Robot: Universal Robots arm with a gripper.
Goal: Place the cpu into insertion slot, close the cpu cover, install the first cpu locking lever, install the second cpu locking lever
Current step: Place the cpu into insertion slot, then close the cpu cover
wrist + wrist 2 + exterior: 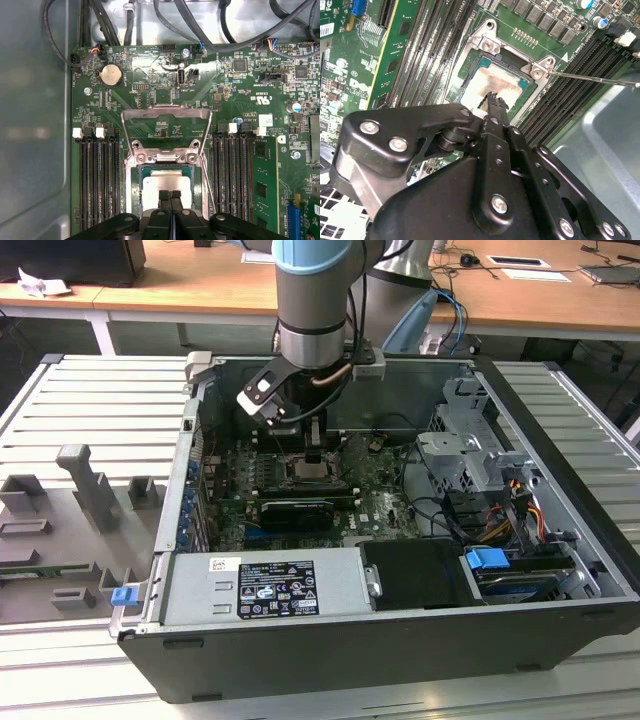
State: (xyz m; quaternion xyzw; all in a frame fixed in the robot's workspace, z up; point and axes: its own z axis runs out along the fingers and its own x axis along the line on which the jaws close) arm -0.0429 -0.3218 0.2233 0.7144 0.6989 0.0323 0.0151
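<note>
Here the gripper (170, 196) has its fingers pinched together, empty, tips down on the cpu (167, 182). The cpu lies seated in the insertion slot (134, 190), near the exterior view's centre. The cpu cover (145, 111) stands flipped open, so access is clear.

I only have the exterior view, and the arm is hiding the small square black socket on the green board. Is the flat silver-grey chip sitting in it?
Observer: Yes. In the first wrist view the flat, silver-grey square cpu lies inside the black, silver-rimmed insertion slot.
Operator: Is the cover down?
Observer: No. The thin silver metal-frame cpu cover stands open, hinged up away from the slot.
Operator: And the pincer?
Observer: The black pincer is shut, with its tips over the cpu's top. I cannot tell whether they touch it.
</note>
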